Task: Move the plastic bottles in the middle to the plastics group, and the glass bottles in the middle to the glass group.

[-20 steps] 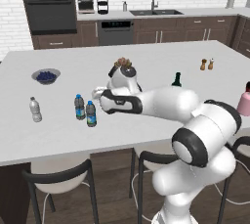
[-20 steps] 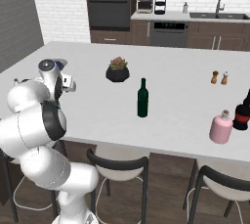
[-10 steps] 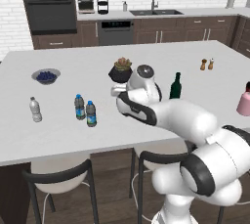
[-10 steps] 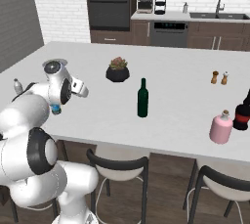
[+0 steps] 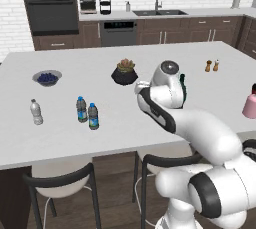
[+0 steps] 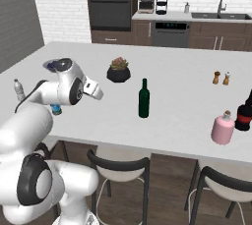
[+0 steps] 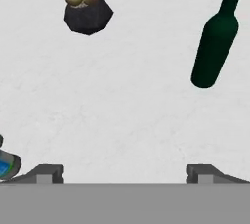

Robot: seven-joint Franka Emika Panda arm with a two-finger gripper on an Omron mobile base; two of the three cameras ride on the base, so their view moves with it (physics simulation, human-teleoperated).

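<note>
- Dark finger tips of the gripper sit wide apart over bare white counter, holding nothing.
- Ahead of the fingers, the dark-green bottle stands to the upper right in the hand view; the black pot with a succulent sits to the upper left.
- From the right base view, the green bottle stands upright mid-counter, well apart from the hand.
- The pale-pink bottle stands near the counter's right edge, just beside a dark reddish bottle.
- Two blue-labelled bottles stand close together at the left, with a paler clear bottle further left.
- Two orange shakers and a bowl of blueberries sit toward the back.
</note>
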